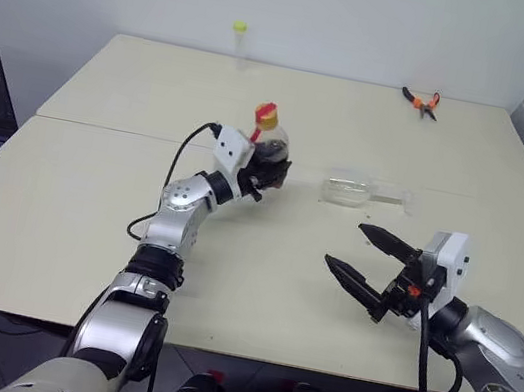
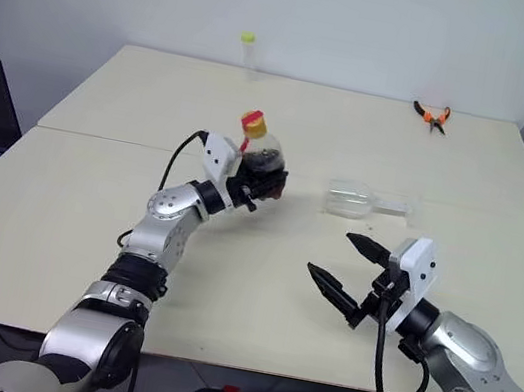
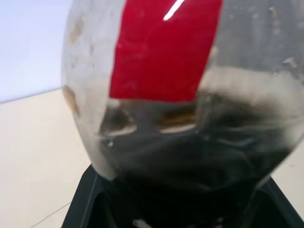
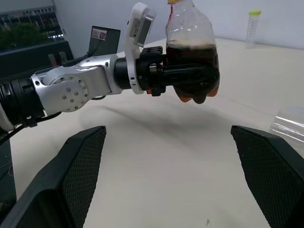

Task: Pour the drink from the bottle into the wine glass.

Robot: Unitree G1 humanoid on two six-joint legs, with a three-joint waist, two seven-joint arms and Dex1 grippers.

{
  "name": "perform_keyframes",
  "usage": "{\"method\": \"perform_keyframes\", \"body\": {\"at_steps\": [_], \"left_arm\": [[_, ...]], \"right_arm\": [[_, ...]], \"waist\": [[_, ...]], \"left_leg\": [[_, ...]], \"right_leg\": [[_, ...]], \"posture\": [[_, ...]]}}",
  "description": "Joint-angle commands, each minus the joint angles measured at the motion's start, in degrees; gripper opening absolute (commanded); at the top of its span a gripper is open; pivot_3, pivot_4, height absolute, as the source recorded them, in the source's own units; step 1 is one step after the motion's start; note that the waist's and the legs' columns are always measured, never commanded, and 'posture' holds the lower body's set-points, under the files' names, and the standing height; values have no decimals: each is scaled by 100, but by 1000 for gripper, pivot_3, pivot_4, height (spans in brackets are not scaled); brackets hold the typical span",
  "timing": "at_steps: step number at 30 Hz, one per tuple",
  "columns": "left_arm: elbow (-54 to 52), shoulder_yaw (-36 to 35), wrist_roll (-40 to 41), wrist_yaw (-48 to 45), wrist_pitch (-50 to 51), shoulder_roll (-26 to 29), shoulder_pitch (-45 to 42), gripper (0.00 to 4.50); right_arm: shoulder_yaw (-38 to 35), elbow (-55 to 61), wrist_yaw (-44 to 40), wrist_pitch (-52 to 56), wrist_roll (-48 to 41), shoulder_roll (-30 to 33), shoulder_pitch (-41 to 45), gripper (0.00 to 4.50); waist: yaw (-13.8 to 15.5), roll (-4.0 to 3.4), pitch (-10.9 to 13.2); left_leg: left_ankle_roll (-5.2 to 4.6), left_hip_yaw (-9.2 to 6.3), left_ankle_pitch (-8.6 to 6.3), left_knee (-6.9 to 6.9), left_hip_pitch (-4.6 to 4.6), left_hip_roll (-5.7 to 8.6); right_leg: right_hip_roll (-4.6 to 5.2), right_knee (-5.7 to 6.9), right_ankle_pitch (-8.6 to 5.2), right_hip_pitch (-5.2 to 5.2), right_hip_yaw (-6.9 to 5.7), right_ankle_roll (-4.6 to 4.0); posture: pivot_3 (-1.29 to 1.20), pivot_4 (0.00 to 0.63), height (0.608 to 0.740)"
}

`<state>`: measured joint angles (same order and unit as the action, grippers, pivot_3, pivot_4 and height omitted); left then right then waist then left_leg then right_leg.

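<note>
We hold the bottle just left of frame centre, lifted clear of the counter, our left tool clamped around its lower body where the drink sits; the yellow cap is on and the neck is up, so nothing can spill in transit. The wine glass lies on its side right of centre, so pouring looks impossible until it stands. Our right tool hangs wide and empty at lower right, near the glass, probably free to right it. Pliers rest at the upper right
</note>
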<state>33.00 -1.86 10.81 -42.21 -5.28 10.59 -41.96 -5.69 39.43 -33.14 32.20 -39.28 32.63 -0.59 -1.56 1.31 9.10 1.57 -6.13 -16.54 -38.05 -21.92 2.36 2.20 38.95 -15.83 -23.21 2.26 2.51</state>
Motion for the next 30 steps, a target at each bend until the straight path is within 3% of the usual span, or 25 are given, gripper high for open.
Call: {"method": "perform_keyframes", "body": {"at_steps": [1, 15, 22, 30], "left_arm": [[-637, 138, 183, -171, 194, -72, -13, 1828], [-1426, 640, 274, -729, 821, -164, 269, 1816], [-1546, 979, 223, -1035, 839, -171, 310, 1813], [-1446, 1192, 197, -1295, 800, -160, 339, 1711]], "right_arm": [[-191, 226, 68, -176, 52, 20, -27, 4500], [-560, 195, 20, -325, 205, 214, -341, 4500], [-940, -36, -410, -548, 458, 682, -637, 4500], [-968, 260, 934, 935, -1051, 596, 1079, 4500]], "waist": [[-4, 0, 0], [3, 0, 0], [9, 1, 1], [-11, -6, 3]], "left_leg": [[0, 0, 0, 0, 0, 0], [0, 5, 0, -1, 0, 1], [-1, 8, 0, -1, 1, 3], [-1, 4, 0, 2, 5, -5]], "right_leg": [[0, 0, 0, 0, 0, 0], [0, -1, 0, 2, 4, 0], [0, -1, 0, 4, 5, 1], [-4, 2, 0, 3, 5, 0]], "posture": [[0, 150, 740], [0, 150, 740], [0, 150, 740], [0, 150, 740]]}}
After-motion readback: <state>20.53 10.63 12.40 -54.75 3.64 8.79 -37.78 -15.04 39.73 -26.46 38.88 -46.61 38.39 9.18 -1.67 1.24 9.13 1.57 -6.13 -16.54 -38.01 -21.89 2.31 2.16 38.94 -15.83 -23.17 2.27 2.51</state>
